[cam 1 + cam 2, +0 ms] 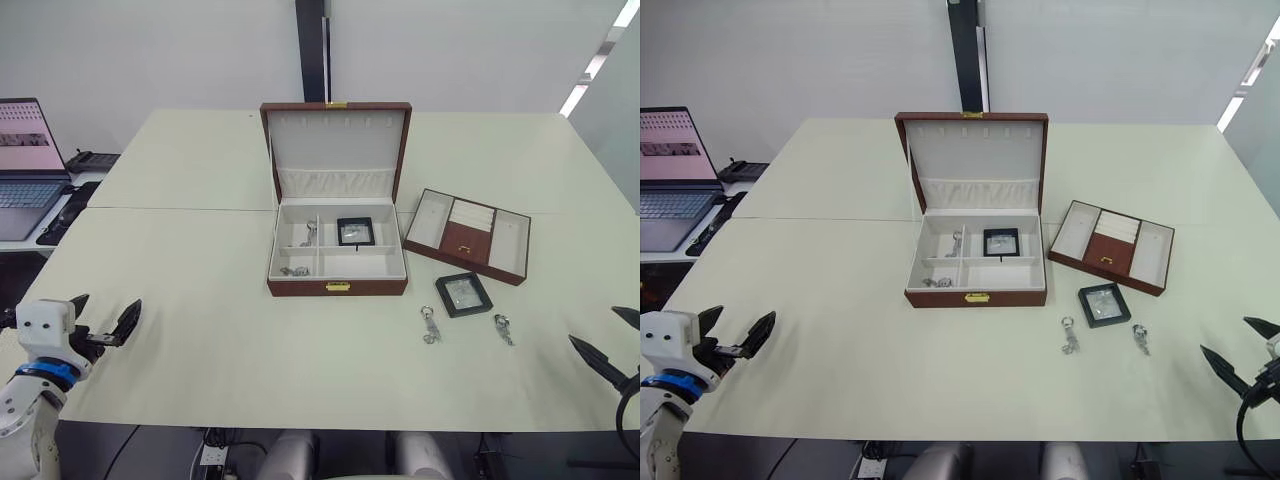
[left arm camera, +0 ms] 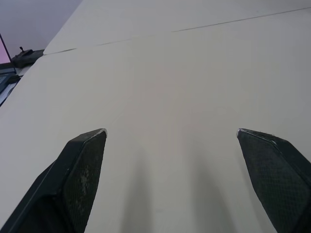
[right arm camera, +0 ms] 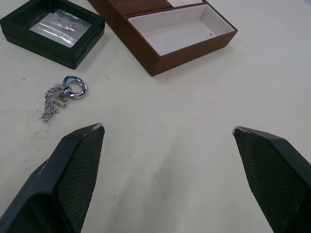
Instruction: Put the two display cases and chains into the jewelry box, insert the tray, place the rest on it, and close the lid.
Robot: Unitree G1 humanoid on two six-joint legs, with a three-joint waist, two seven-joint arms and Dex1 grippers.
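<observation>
The jewelry box [image 1: 337, 287] stands open at the table's centre, its lid [image 1: 336, 150] upright behind it. One display case [image 1: 355, 232] lies in the box's back right compartment, and silvery chains [image 1: 308, 235] lie in the left compartments. The other display case [image 1: 464, 294] rests on the table right of the box, in front of the tray [image 1: 468, 236]. Two trinkets [image 1: 430, 325] [image 1: 502, 328] lie either side of that case, slightly nearer me. My left gripper [image 1: 108, 308] is open and empty at the near left. My right gripper [image 3: 167, 128] is open and empty at the near right, close to a trinket [image 3: 60, 97].
A laptop [image 1: 25, 165] and dark desk items [image 1: 90, 160] sit on a side surface at the far left. The table's front edge [image 1: 330, 425] runs just before both grippers. A seam crosses the table [image 1: 180, 209] behind the box's base.
</observation>
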